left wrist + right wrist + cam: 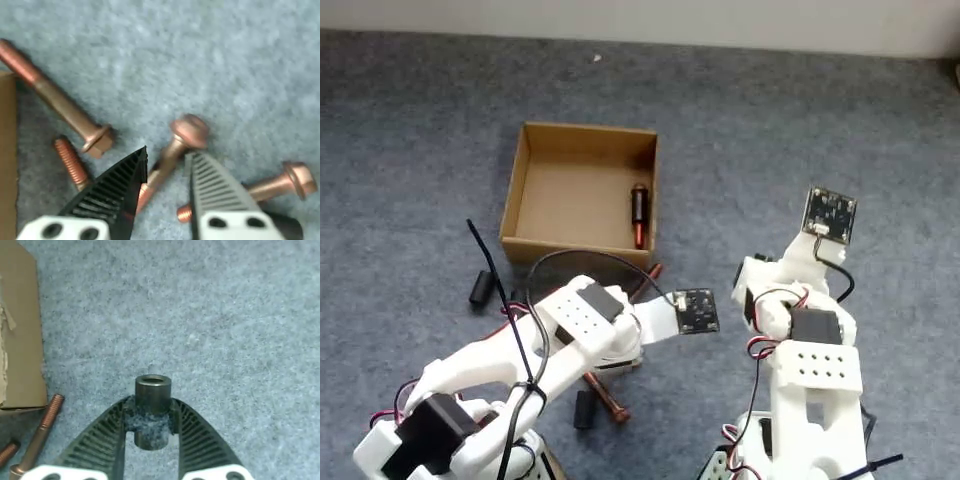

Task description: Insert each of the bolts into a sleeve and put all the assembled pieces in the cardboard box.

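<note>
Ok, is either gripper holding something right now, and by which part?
The right gripper holds a black sleeve, clamped around its middle with the open end clear. The left gripper is open, straddling the shank of a copper bolt, not gripping it.

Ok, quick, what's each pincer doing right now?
Left pincer: open, its fingers on either side of a copper bolt.
Right pincer: closed, holding a black sleeve.

1. A table (pixel 840 120) covered in grey-blue, carpet-like fabric with a short, mottled pile.
2. Along the far edge of the fabric runs a pale strip (pixel 720 20), cream-white and plain.
3. The light is soft and even; shadows are faint.
</note>
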You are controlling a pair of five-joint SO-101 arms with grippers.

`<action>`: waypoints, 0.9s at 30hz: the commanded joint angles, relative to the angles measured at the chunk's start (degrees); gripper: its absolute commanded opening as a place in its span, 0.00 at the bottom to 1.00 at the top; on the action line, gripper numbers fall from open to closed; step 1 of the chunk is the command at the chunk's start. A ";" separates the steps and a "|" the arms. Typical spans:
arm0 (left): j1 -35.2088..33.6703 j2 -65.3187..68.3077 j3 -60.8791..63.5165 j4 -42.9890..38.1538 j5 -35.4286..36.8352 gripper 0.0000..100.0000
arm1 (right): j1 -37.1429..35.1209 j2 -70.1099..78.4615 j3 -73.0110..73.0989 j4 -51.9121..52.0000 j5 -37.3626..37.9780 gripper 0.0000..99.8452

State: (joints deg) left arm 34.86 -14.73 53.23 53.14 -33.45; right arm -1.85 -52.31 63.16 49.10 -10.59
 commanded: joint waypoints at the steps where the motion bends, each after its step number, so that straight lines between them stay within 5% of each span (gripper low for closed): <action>1: 3.03 0.04 -1.80 -1.41 1.14 0.04 | 0.84 -1.80 -0.57 -1.10 -0.62 0.00; 7: 5.85 -0.48 -0.66 -1.41 1.23 0.01 | 0.84 -1.98 -0.48 -1.10 -0.62 0.00; 15: -1.71 -2.51 -6.20 0.97 2.73 0.01 | 0.48 -2.33 -0.40 -1.01 -0.26 0.00; 27: -11.82 -39.16 -4.35 3.43 20.40 0.01 | -7.25 -2.33 0.48 -0.66 -0.26 0.00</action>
State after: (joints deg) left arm 25.89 -41.27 48.92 56.31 -20.70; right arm -5.71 -53.01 63.87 49.01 -10.59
